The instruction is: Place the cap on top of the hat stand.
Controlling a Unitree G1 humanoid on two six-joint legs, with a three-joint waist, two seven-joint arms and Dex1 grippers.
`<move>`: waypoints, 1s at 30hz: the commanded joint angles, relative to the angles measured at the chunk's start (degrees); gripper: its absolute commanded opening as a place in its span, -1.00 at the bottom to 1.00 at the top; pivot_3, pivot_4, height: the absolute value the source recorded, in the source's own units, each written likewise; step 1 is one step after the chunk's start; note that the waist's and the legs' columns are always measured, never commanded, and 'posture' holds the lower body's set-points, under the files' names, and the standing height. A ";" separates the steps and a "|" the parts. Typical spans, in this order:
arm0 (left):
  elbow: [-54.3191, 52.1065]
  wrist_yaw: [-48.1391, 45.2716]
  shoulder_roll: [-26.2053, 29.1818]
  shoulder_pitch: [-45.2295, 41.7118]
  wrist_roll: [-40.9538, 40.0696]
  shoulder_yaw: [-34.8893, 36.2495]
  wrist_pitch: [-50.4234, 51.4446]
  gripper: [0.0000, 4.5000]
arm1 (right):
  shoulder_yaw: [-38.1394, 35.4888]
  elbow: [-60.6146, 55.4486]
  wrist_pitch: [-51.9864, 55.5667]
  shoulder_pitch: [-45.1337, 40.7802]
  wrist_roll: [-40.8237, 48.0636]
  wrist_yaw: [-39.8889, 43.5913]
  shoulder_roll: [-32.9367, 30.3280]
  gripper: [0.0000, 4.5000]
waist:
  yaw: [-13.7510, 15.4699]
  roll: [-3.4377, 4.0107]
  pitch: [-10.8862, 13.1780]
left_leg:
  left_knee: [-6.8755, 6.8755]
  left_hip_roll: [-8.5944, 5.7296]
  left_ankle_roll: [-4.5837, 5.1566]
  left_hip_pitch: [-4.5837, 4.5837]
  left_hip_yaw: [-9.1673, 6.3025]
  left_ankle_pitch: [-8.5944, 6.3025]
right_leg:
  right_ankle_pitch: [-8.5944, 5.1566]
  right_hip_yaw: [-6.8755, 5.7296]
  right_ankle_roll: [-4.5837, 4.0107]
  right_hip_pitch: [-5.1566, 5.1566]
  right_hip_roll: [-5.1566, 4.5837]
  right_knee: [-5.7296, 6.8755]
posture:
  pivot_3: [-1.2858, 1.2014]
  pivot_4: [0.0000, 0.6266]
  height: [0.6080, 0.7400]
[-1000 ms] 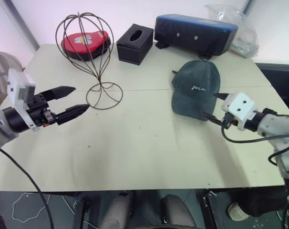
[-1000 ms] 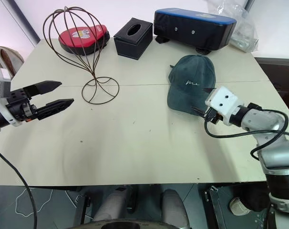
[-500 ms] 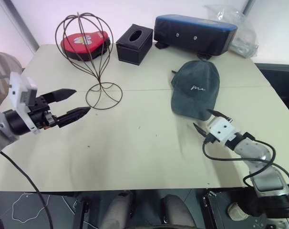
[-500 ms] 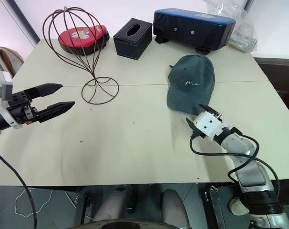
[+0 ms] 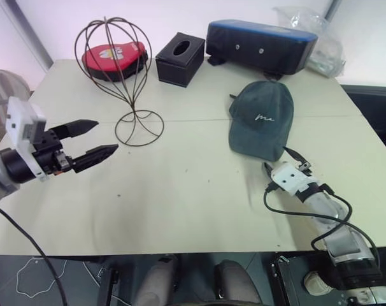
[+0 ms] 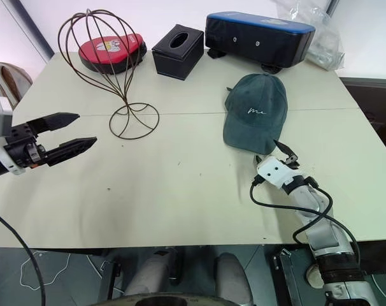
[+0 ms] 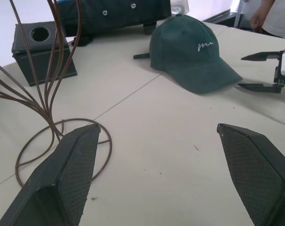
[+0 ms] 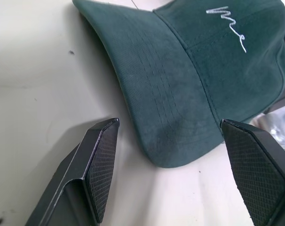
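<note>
Dark grey-green denim-like baseball cap point(image 5: 262, 120) with white cursive embroidery lies flat on the cream table point(image 5: 180, 204), brim toward the right gripper point(image 5: 281, 159). That gripper's two black fingers are spread wide and grasp nothing. In the right wrist view the brim edge point(image 8: 166, 141) sits between and just ahead of the fingertips, not yet touching either pad.

Step in hand, my read: approach for the pick, nothing gripped yet. Next move calls for a short advance until the brim is inside the fingers, one finger over and one under or pinching the brim edge, then clench and lift. Risk: the lower finger shoves the cap along the table instead of sliding under.

Left gripper point(image 5: 97, 137) hangs released, fingers apart, empty. Thin dark wire hat stand point(image 5: 120, 70) with globe cage head and round ring base is just ahead of its fingertips, apart from them, upright. Cap is well apart from the stand, so a carry across is needed, possibly a handover.

Containers beyond the stand:
- black tissue box point(image 5: 180, 58), round opening on top, no tissue visible
- red round case point(image 5: 114, 58), closed
- long dark case with blue lid point(image 5: 261, 44), closed
- clear plastic bag point(image 5: 314, 38), contents unclear
</note>
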 commanded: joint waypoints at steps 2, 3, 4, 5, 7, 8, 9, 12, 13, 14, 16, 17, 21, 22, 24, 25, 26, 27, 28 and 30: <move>-1.99 0.65 1.09 0.33 -1.10 3.22 0.30 0.86 | 0.20 1.42 -1.66 -0.65 -2.86 -4.32 0.51 0.56 | -0.01 -0.01 0.00 | 0.00 0.00 -0.01 0.01 0.00 0.00 | 0.00 0.00 0.00 0.01 0.00 0.00 | 0.03 -0.52 1.00; -2.13 0.74 1.08 0.41 -1.15 3.32 0.37 0.86 | 0.45 1.88 -1.83 -0.73 -3.38 -5.02 0.64 0.56 | 0.00 -0.01 -0.01 | 0.00 0.00 -0.01 0.02 0.00 0.01 | 0.00 0.00 0.00 0.03 0.00 0.00 | 0.03 -0.52 1.00; -2.30 0.87 1.11 0.51 -1.23 3.43 0.45 0.86 | 0.83 2.46 -2.29 -0.82 -3.98 -5.84 0.78 0.56 | 0.00 -0.02 -0.01 | 0.00 0.00 -0.01 0.04 0.00 0.01 | 0.00 0.00 0.00 0.05 0.01 0.00 | 0.03 -0.52 1.00; -2.44 0.98 1.17 0.59 -1.31 3.54 0.52 0.86 | 1.32 3.25 -2.76 -0.96 -4.95 -6.87 0.80 0.56 | 0.00 -0.05 -0.03 | 0.00 0.00 -0.01 0.06 0.00 0.01 | 0.00 0.00 0.00 0.07 0.00 0.00 | 0.03 -0.52 1.00; -2.68 1.25 1.29 0.66 -1.39 3.81 0.75 0.86 | 2.06 4.99 -3.19 -1.39 -6.84 -9.11 0.91 0.56 | -0.04 -0.10 -0.06 | 0.00 0.00 -0.01 0.12 0.00 0.01 | 0.00 0.00 0.00 0.14 0.01 0.00 | 0.03 -0.52 1.00; -2.90 1.32 1.36 0.85 -1.54 4.18 0.93 0.86 | 2.34 5.45 -3.29 -1.43 -7.67 -10.01 0.81 0.56 | -0.03 -0.11 -0.07 | 0.00 0.00 -0.01 0.20 0.00 0.01 | 0.00 0.00 0.00 0.18 0.01 0.00 | 0.03 -0.52 1.00; -3.06 1.37 1.42 1.00 -1.67 4.47 1.06 0.86 | 2.59 5.89 -3.33 -1.47 -8.27 -10.60 0.72 0.56 | -0.04 -0.11 -0.07 | -0.01 0.00 -0.01 0.32 0.00 0.00 | -0.01 0.00 -0.01 0.20 0.01 -0.02 | 0.03 -0.52 1.00; -3.38 1.60 1.51 1.29 -1.84 4.90 1.26 0.86 | 3.09 6.87 -2.78 -1.81 -9.98 -12.57 0.46 0.56 | -0.02 -0.12 -0.07 | -0.10 0.00 0.27 0.70 0.00 -0.17 | -0.02 0.01 -0.03 0.64 0.01 -0.08 | 0.03 -0.52 1.00; -3.44 1.68 1.53 1.35 -1.89 4.98 1.30 0.86 | 3.29 7.03 -2.34 -2.07 -10.96 -13.19 0.15 0.56 | -0.02 -0.12 -0.07 | -0.10 0.00 0.30 0.72 -0.01 -0.19 | -0.02 0.01 -0.03 0.63 0.01 -0.08 | 0.03 -0.52 1.00; -3.62 1.76 1.54 1.51 -2.02 5.17 1.38 0.86 | 3.38 7.01 -2.09 -2.13 -11.62 -13.57 -0.10 0.56 | -0.01 -0.12 -0.07 | -0.09 0.00 0.30 0.76 -0.01 -0.19 | -0.02 0.01 -0.03 0.63 0.01 -0.08 | 0.03 -0.52 1.00; -3.93 1.96 1.52 1.74 -2.19 5.45 1.51 0.86 | 3.89 7.02 -1.71 -2.32 -13.32 -13.89 -0.98 0.56 | 0.10 -0.13 -0.08 | -0.08 0.00 0.30 0.79 -0.01 -0.19 | -0.02 0.01 -0.03 0.63 0.01 -0.09 | 0.03 -0.52 1.00; -4.05 2.06 1.50 1.81 -2.24 5.54 1.56 0.86 | 4.19 7.00 -1.64 -2.41 -14.06 -13.88 -1.44 0.56 | 0.14 -0.14 -0.08 | -0.08 0.00 0.30 0.80 -0.01 -0.19 | -0.02 0.00 -0.03 0.63 0.01 -0.09 | 0.03 -0.52 1.00; -4.21 2.39 1.35 1.80 -2.30 5.50 1.60 0.86 | 5.26 6.53 -1.75 -2.86 -16.95 -14.35 -3.41 0.56 | 0.20 -0.15 -0.09 | -0.07 -0.02 0.30 0.81 -0.01 -0.19 | -0.01 0.00 -0.02 0.64 0.00 -0.10 | 0.03 -0.52 1.00; -4.20 2.42 1.32 1.75 -2.29 5.49 1.64 0.86 | 5.36 6.48 -1.74 -2.95 -17.23 -14.37 -3.59 0.56 | 0.21 -0.15 -0.09 | -0.07 -0.01 0.30 0.81 -0.01 -0.19 | -0.01 0.00 -0.02 0.64 0.00 -0.10 | 0.03 -0.52 1.00; -4.20 2.51 1.23 1.63 -2.32 5.40 1.65 0.86 | 5.56 6.26 -1.32 -3.07 -17.85 -14.44 -3.98 0.56 | 0.21 -0.15 -0.09 | -0.07 -0.02 0.30 0.81 -0.01 -0.19 | -0.01 0.00 -0.02 0.64 0.00 -0.10 | 0.03 -0.52 1.00; -4.28 2.58 1.19 1.62 -2.36 5.37 1.66 0.86 | 5.63 6.19 -1.15 -3.07 -18.07 -14.47 -4.16 0.56 | 0.20 -0.15 -0.09 | -0.07 -0.01 0.30 0.81 -0.01 -0.19 | -0.02 0.00 -0.02 0.64 0.00 -0.10 | 0.03 -0.52 1.00; -4.26 2.61 1.18 1.58 -2.36 5.30 1.63 0.86 | 5.75 6.17 -0.87 -3.13 -18.47 -14.46 -4.41 0.56 | 0.19 -0.15 -0.09 | -0.07 -0.01 0.30 0.81 -0.01 -0.19 | -0.01 0.00 -0.02 0.64 0.00 -0.10 | 0.03 -0.52 1.00; -4.25 2.64 1.19 1.56 -2.38 5.25 1.59 0.86 | 5.83 6.18 -0.69 -3.17 -18.72 -14.45 -4.56 0.56 | 0.19 -0.15 -0.09 | -0.07 -0.01 0.30 0.81 -0.01 -0.19 | -0.02 0.00 -0.02 0.65 0.00 -0.10 | 0.03 -0.52 1.00; -4.20 2.66 1.20 1.50 -2.42 5.21 1.56 0.86 | 5.84 6.50 -0.28 -3.18 -19.15 -14.28 -5.03 0.56 | 0.19 -0.15 -0.09 | -0.07 -0.01 0.30 0.81 -0.01 -0.19 | -0.02 0.00 -0.03 0.65 0.00 -0.10 | 0.03 -0.52 1.00; -4.17 2.71 1.20 1.44 -2.53 5.18 1.53 0.86 | 5.66 7.06 0.34 -3.10 -19.48 -14.09 -5.56 0.56 | 0.23 -0.15 -0.09 | -0.07 -0.02 0.30 0.81 -0.01 -0.19 | -0.01 0.00 -0.02 0.66 0.00 -0.10 | 0.03 -0.52 1.00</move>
